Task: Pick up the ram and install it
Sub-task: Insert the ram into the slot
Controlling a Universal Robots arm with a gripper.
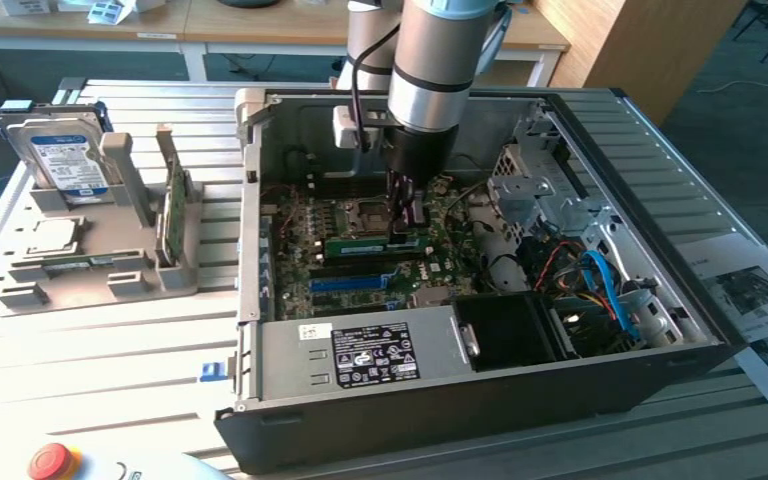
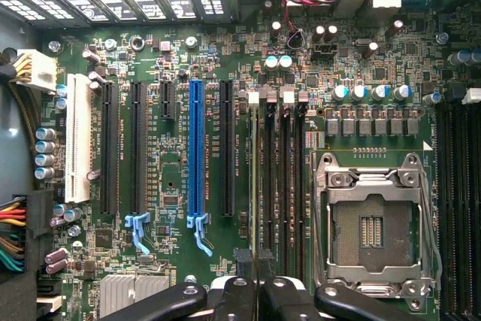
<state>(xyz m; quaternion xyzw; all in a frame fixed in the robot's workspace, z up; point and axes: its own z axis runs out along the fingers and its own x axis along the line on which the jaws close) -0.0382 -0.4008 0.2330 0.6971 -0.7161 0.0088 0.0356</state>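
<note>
- Now the hand (image 1: 404,222) grips the ram (image 1: 361,243), low inside the case (image 1: 491,410).
- Ram runs edge-on between its fingers (image 2: 229,300), over slots (image 2: 284,186) beside the CPU socket (image 2: 372,223).

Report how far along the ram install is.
Done: the ram is picked up and inside the computer case. In hand: the gripper grips it edge-on over the memory slots beside the CPU socket. Left: pressing it home and release; full seating isn't visible.
</note>
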